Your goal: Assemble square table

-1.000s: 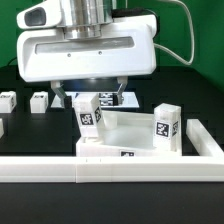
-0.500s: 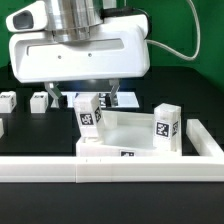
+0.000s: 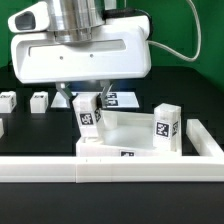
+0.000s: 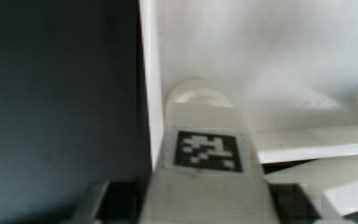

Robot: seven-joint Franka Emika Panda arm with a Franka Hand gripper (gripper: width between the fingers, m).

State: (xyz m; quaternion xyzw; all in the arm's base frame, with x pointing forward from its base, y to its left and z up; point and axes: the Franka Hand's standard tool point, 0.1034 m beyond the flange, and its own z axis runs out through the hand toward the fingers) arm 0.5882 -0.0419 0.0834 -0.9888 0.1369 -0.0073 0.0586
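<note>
The square table top [image 3: 135, 124] lies white with a raised rim, upside down against the rail. One tagged white leg [image 3: 88, 112] stands upright at its corner on the exterior view's left. A second leg [image 3: 166, 128] stands at the corner on the exterior view's right. My gripper [image 3: 86, 98] hangs over the first leg with a finger on each side of its top. In the wrist view this leg [image 4: 208, 150] sits between the fingers [image 4: 114, 203], with dark gaps on both sides. The jaws are closing on the top of this leg.
Two loose legs [image 3: 7, 101] [image 3: 39, 101] lie on the black table at the exterior view's left. The marker board [image 3: 126, 98] lies behind the top. A long white border rail [image 3: 110, 170] runs along the front.
My gripper has barely moved and still straddles the upright leg at the corner on the exterior view's left. The parts have not moved.
</note>
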